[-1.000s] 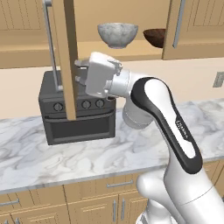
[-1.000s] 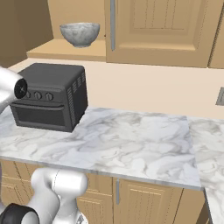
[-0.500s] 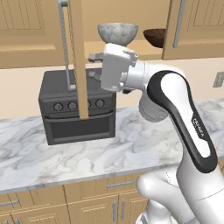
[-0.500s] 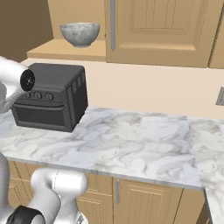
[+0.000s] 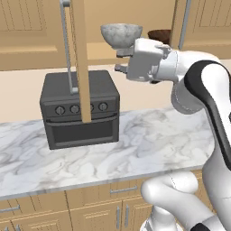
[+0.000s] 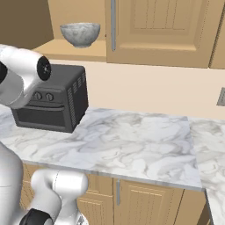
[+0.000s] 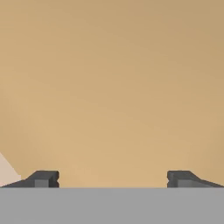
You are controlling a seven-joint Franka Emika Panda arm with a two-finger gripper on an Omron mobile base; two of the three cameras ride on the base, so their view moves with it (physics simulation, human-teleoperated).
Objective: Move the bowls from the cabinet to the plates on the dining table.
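No readable text, label, brand, number or sign stands on anything here. The black oven carries round knobs on its front panel — bare of any legible marking. The cabinet doors are plain panelled wood, and the marbled stone bowl bears veining, no lettering. A small grey plate on the far wall at the right is too small to tell whether anything is written on it.
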